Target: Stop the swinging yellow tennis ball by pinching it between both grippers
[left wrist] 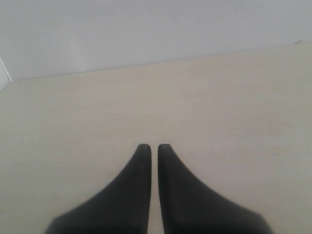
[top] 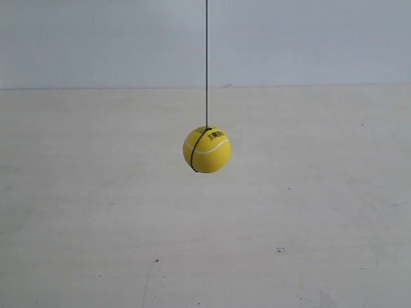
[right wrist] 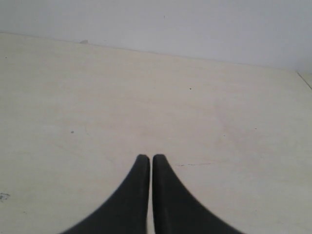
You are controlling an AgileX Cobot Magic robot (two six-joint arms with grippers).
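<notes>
In the exterior view, the ball (top: 207,149) is seen hung on a thin dark string (top: 206,64) above the pale table (top: 96,244), near the scene's middle, with the wall (top: 321,38) far behind. The string is run down the ball's left side. In the left wrist view, the left gripper (left wrist: 154,146) is shown clenched, only a thin slit left between its tips. In the right wrist view, the right gripper (right wrist: 150,157) is likewise clenched, its tips almost touching.

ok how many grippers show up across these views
2. The left gripper shows only in the left wrist view, the right gripper only in the right wrist view; neither appears in the exterior view.
</notes>
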